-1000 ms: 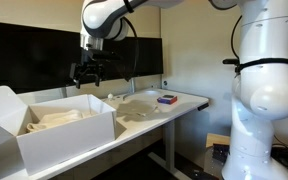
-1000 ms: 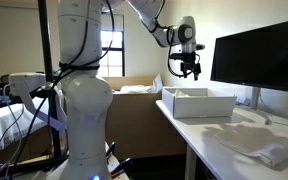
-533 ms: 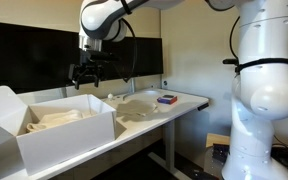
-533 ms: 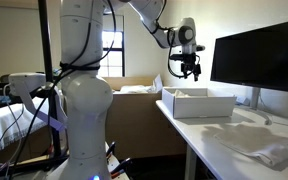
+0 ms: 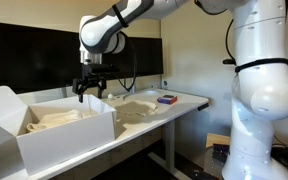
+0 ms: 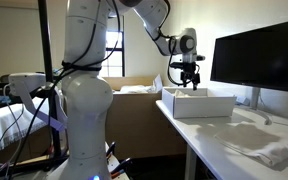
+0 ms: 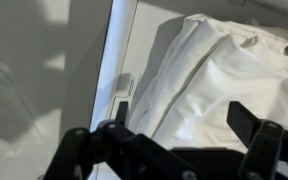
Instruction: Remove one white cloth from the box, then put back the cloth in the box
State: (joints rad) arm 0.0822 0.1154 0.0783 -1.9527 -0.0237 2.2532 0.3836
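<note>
White desk (image 5: 191, 101) runs along a wall with a dark monitor (image 5: 34, 55) behind it, and the box (image 5: 64, 142) sits at the lower left of an exterior view, its flap lid standing open on the left side. Inside it lies the white cloth (image 5: 54, 118), crumpled into soft folds below the rim.

The gripper (image 5: 91, 91) hangs just above the far end of the box, near the upper centre of the frame. Its jaws are spread as wide as they go and hold nothing. In the wrist view the two dark fingers (image 7: 121, 110) fill the bottom edge, and the cloth (image 7: 214, 70) fills the upper right beneath them, still apart from the pads.

More pale fabric (image 5: 134, 108) lies loose on the desk just right of the box, with a small dark blue-and-red object (image 5: 167, 99) beyond it.

As I judge it, the task is at its start: nothing is grasped and the cloth rests in the box. Lowering, closing on a fold, lifting it out and returning it all remain. Whether the loose fabric came from the box cannot be told.
</note>
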